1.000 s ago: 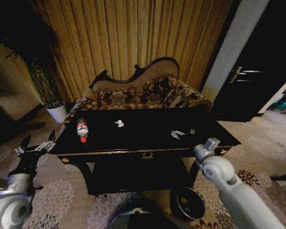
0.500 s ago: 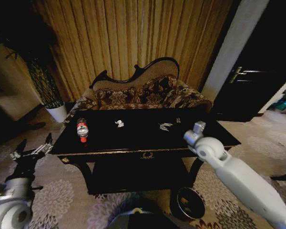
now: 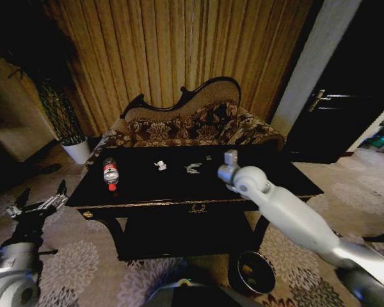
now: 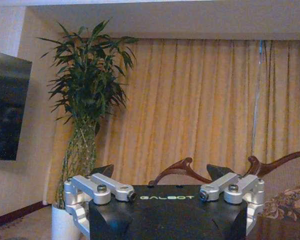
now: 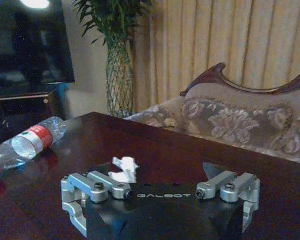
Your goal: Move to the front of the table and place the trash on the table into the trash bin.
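1. The right pincer (image 3: 195, 168) reaches over the bench (image 3: 269, 185) with its jaws spread wide and nothing between them. A paper scrap (image 3: 160, 165) lies just beyond its tips, slightly to its left.
2. The bottle (image 3: 110, 173) lies on its side well to the left of that pincer, near the bench's left end. The bin (image 3: 255, 272) stands on the carpet below and behind the right arm, by the bench's front right leg.
3. The left pincer (image 3: 37, 205) hangs off the bench's left end, high over the carpet, jaws wide and empty.
4. Risk: the scrap is light and the bench top glossy, so a finger arriving off-centre would probably push it along rather than trap it. Closing too high would likely miss it.
5. Risk: a sweep further left could knock the bottle, which looks free to roll toward the bench edge.
6. Risk: the bin sits low and close to the bench leg, so a release from too high or too far out could drop the scrap on the carpet.
7. The right wrist view gives the scrap (image 5: 123, 168) set between the spread fingers (image 5: 96, 187) and the bottle (image 5: 24, 144) off to one side. The head view gives the bin and both arms together.
8. The left wrist view shows the plant (image 4: 87, 105), curtain and sofa back past its open fingers (image 4: 104, 186).
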